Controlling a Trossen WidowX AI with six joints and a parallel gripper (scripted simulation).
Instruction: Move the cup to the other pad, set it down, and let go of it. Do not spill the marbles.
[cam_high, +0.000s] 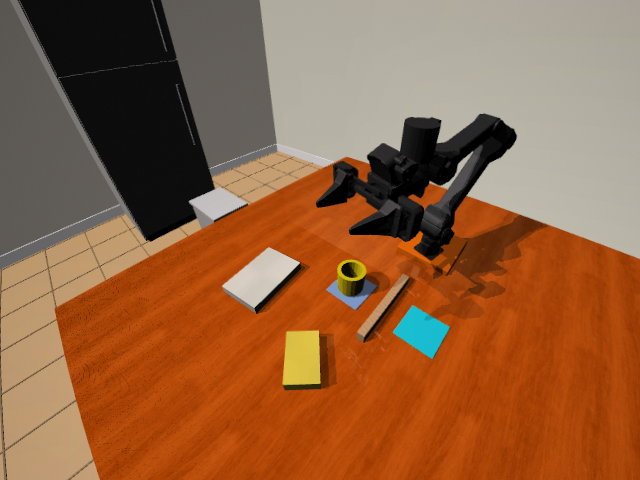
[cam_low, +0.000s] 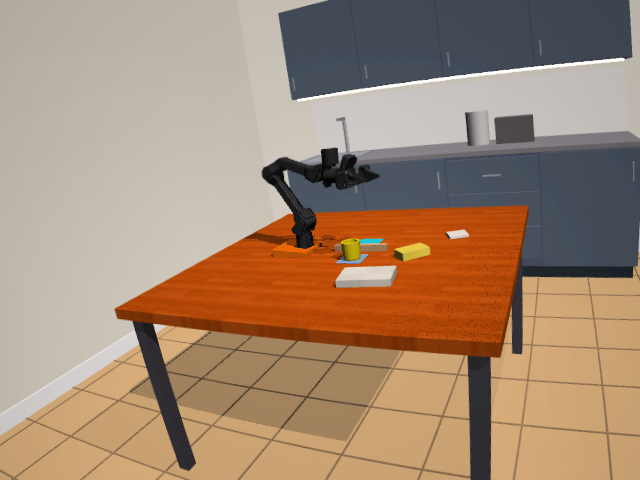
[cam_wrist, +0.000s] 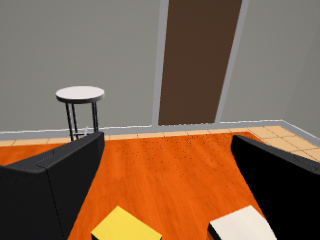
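Yellow and upright, the cup (cam_high: 352, 277) is sitting on the blue-grey pad (cam_high: 352, 295), its marbles not showing from any view. The cyan pad (cam_high: 421, 330), the likely destination, is lying beyond the cup, with the wooden bar (cam_high: 383, 315) lying between the two pads. The gripper (cam_high: 349, 213) is hanging high above the table (cam_high: 206, 403), well apart from the cup, its jaws spread wide and holding nothing; the wrist view is looking past the cup altogether.

The main risk, as I judge it, is tipping: a descending finger (cam_high: 373, 223) catching the cup's rim, or a carry too low clipping the bar, would be tilting the cup and spilling the marbles. An off-centre grasp could be doing the same.

The white slab (cam_high: 261, 277) is resting beside the cup on the side away from the bar, and the yellow block (cam_high: 301, 358) is lying near, further from the arm's orange base (cam_high: 438, 255). Neither seems to be blocking the route.
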